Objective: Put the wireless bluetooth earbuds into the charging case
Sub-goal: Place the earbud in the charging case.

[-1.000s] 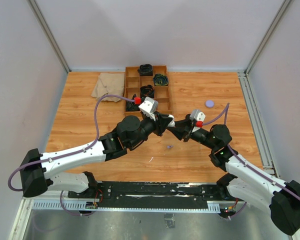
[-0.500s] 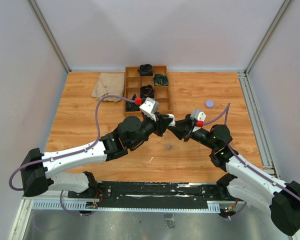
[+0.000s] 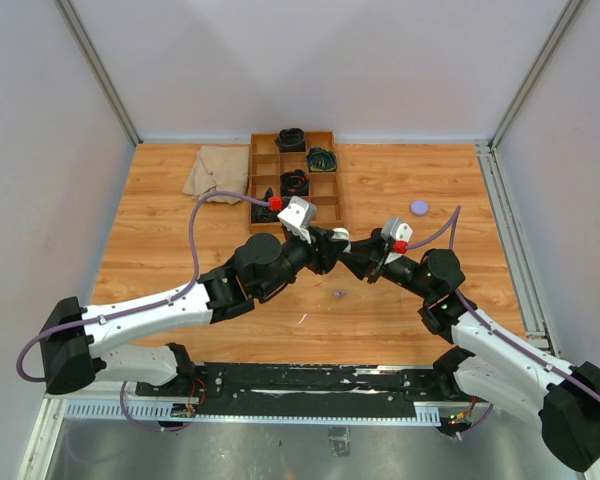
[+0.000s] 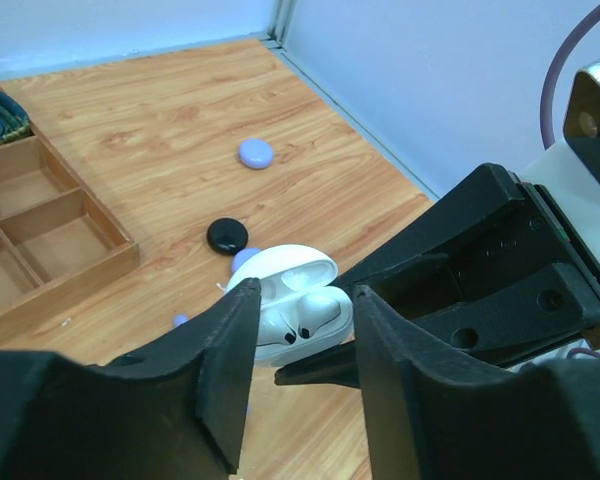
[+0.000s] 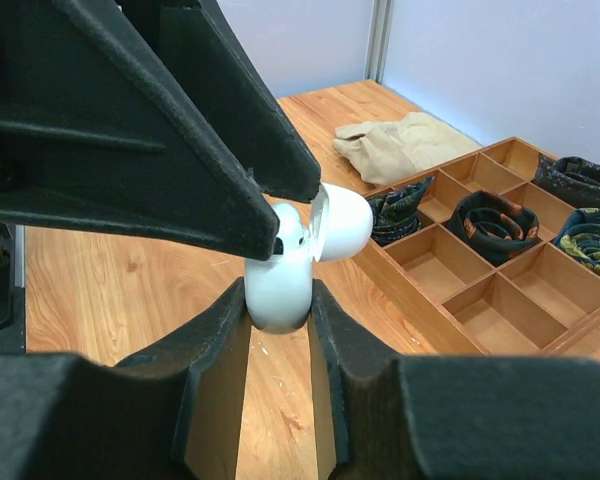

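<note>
White earbuds (image 4: 302, 326) sit in the open charging case (image 5: 278, 278), held up off the table (image 3: 170, 250) mid-scene, its lower body pinched tight in the right gripper (image 5: 278, 300). The left gripper (image 4: 305, 300) is right at the case's open top, fingers a little apart, gripping nothing. A black puck (image 4: 226, 235) and a lilac puck (image 4: 255, 153) lie farther right, and the compartment tray (image 5: 450, 290) is at the far side
</note>
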{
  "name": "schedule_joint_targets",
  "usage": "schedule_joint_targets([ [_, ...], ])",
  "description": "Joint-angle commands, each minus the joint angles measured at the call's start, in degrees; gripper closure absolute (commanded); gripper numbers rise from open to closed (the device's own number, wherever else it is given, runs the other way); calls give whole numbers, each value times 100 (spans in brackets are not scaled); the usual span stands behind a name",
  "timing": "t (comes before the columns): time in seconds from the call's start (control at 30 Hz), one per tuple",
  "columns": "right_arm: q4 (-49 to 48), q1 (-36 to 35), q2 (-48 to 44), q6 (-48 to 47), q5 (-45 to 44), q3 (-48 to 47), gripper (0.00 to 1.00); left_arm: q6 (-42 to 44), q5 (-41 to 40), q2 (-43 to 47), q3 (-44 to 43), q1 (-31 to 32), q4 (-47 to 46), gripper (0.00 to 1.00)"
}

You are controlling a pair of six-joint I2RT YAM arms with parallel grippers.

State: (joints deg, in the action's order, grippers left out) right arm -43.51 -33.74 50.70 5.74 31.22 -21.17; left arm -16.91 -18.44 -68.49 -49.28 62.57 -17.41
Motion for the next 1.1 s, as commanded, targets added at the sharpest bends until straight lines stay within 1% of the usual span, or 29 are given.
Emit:
schedule_joint_targets([
  [0.0,-316,78,-10,33,48,-69,89,33,-255,290,14,49,9,49],
  [0.17,-275,78,105,71,89,-127,89,191,-450,585,-24,35,326,36],
  [0.27,-295,82,216,121,177,-182,89,189,-258,747,-27,-104,586,32],
  [0.4,-342,79,332,179,312,-274,89,-99,569,899,4,-692,928,28],
  [0.57,-360,80,463,239,483,-378,89,-292,1624,1079,142,-1310,1069,25],
  [0.63,-369,84,517,263,557,-424,89,-431,2198,1129,235,-1642,1062,25],
  [0.8,-457,78,700,362,787,-555,89,-953,3625,1244,549,-2479,699,22],
  [0.97,-653,80,915,507,997,-627,89,-1410,4612,1151,728,-2881,202,18],
  [1.07,-710,82,979,566,1062,-659,89,-1717,4944,1010,806,-3041,-72,16],
])
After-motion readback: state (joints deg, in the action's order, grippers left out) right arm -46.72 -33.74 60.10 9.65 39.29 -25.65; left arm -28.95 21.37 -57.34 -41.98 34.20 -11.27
